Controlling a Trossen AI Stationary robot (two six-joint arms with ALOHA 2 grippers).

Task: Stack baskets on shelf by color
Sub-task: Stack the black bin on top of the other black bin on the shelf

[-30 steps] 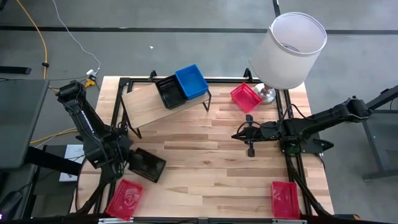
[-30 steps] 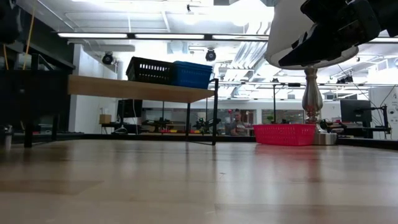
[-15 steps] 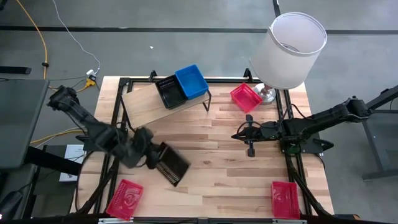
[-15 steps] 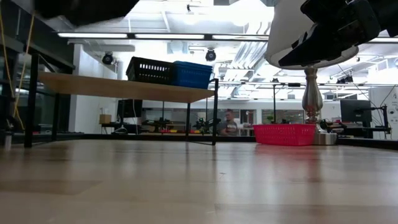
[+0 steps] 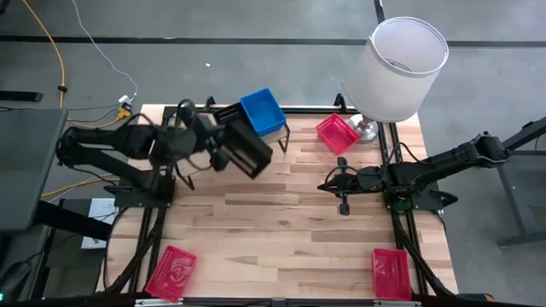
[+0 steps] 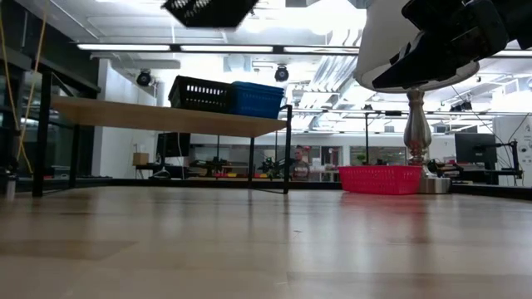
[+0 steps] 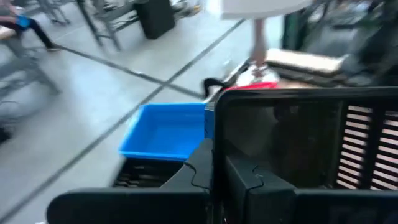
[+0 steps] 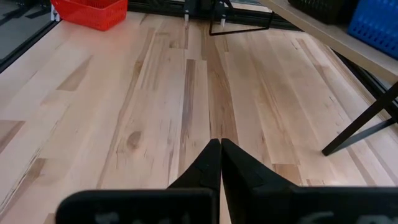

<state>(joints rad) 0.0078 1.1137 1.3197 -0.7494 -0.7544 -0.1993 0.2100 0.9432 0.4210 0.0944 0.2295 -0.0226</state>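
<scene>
My left gripper (image 5: 224, 150) is shut on a black basket (image 5: 249, 153), high over the shelf (image 5: 194, 145) at the far left of the table; the low view shows this basket (image 6: 208, 10) well above the plank. A second black basket (image 5: 227, 113) and a blue basket (image 5: 263, 111) rest on the plank side by side. One red basket (image 5: 337, 132) lies by the lamp foot, and two more sit at the near left corner (image 5: 171, 273) and the near right corner (image 5: 391, 273). My right gripper (image 5: 344, 194) hangs shut and empty right of centre. My left gripper pinches the black basket by the rim of one wall (image 7: 216, 140) between its two fingers (image 7: 198, 169). It comes from the table's left, pointing slightly down. The basket is lifted clear and tilted, over the shelf's right part, beside the blue basket (image 7: 163, 132).
A tall lamp with a white shade (image 5: 397, 68) stands at the far right corner. The shelf's black metal legs (image 8: 354, 134) reach down onto the table. Bare striped tabletop (image 5: 281, 230) lies between the arms and toward the near edge.
My left gripper, shut throughout, has risen and swung from the table's near left toward the far edge, up over the shelf, rolling as it went. The black basket has gone with it, lifted from near the table and turned about, and now sits tilted above the plank.
</scene>
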